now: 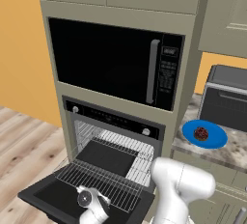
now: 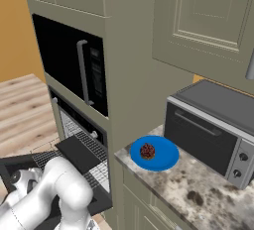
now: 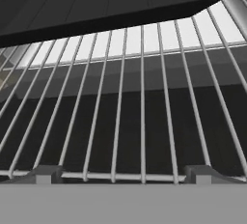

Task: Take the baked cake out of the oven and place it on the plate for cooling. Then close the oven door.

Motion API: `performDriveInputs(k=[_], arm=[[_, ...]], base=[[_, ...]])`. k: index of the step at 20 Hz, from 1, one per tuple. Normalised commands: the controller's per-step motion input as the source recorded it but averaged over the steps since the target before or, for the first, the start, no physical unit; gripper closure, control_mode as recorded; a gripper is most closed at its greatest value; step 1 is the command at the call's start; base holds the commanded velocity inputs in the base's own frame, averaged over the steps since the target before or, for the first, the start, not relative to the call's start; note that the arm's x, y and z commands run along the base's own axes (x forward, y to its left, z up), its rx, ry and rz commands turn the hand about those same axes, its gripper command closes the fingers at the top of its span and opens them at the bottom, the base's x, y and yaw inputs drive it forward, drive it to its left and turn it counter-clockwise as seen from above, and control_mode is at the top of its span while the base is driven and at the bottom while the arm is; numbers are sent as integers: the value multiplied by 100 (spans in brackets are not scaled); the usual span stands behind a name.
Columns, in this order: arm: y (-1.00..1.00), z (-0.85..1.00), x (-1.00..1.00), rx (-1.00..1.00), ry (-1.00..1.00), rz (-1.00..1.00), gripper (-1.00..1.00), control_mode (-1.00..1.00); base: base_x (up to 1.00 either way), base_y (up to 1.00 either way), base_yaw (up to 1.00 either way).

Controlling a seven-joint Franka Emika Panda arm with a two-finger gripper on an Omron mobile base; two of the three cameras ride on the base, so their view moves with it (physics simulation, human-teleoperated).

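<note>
cake [image 1: 201,133]: small round dark brown lump with reddish specks, sitting near the middle of the plate, much smaller than it
plate [image 1: 205,134]: round, flat, bright blue, on the speckled stone bench [image 2: 198,189] just right of the oven column, in front of the toaster oven
oven [image 1: 116,143]: black, built into the tall column under the microwave; control strip along its top with two silver knobs
door [image 1: 58,196]: dark panel swung down flat and fully open, hinged at the bottom
rack [image 1: 103,184]: wire rack pulled out over the open door; a second one stands higher in the cavity
tray [image 1: 106,158]: flat black tray on the rack, deeper in the oven; in the hand view it fills the top, above the wires
tool [image 3: 120,175]: fingers spread wide and released, nothing between them; its tips sit low just over the front wires of the rack, above the open door
arm [image 1: 181,182]: white, bends down in front of the oven from the right side
microwave [image 1: 116,63]: large, black, vertical handle, door closed, directly above the oven
toaster oven [image 2: 216,127]: silver, on the bench behind the plate, door closed, two knobs on its right side
count: one cake, one plate, two racks, one tray, two oven knobs
</note>
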Motion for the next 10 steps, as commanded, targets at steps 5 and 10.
performDriveInputs(k=[5, 10], arm=[[0, 0, 35, 0, 0, 0, -100, -100], [0, 0, 35, 0, 0, 0, -100, -100]], base=[[0, 0, 0], [0, 0, 0]])
